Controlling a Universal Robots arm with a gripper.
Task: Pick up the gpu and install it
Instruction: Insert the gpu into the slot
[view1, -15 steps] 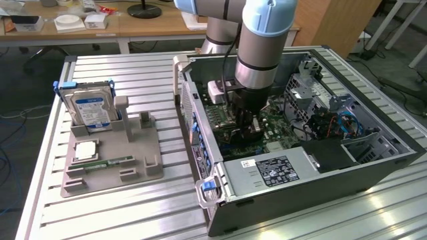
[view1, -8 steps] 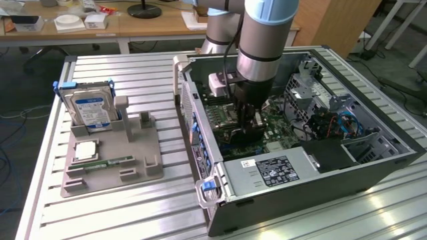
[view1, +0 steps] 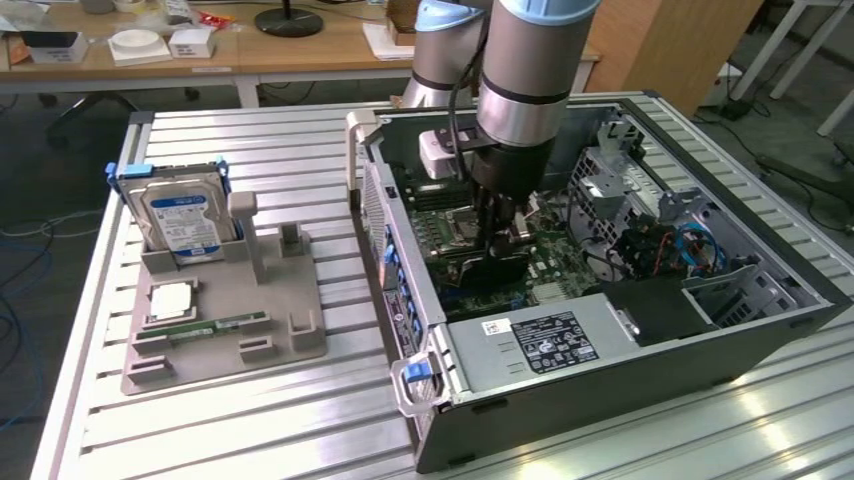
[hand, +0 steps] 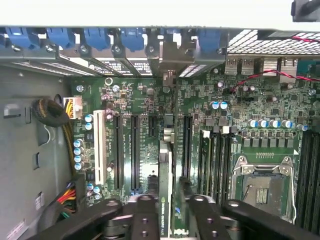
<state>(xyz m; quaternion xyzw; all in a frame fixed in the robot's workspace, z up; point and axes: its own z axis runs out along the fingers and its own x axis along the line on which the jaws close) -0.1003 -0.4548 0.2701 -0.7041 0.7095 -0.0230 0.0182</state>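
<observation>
The gpu (hand: 166, 170) stands on edge over the motherboard (hand: 250, 100), between the long black expansion slots (hand: 135, 150). Its metal bracket (hand: 170, 57) reaches the rear slot openings under the blue clips. My gripper (hand: 172, 202) is closing on the card, with one black finger (hand: 146, 212) on each side of it. In the exterior view the gripper (view1: 507, 235) is down inside the open computer case (view1: 601, 390), with the black gpu (view1: 487, 268) below it. Whether the card sits fully in its slot I cannot tell.
The empty CPU socket (hand: 262, 182) and memory slots lie beside the card. At the exterior view's left, a grey holder (view1: 220, 330) carries a silver hard drive with a blue label (view1: 187, 220) and a green memory stick (view1: 214, 327). The power supply (view1: 547, 340) fills the case's near end.
</observation>
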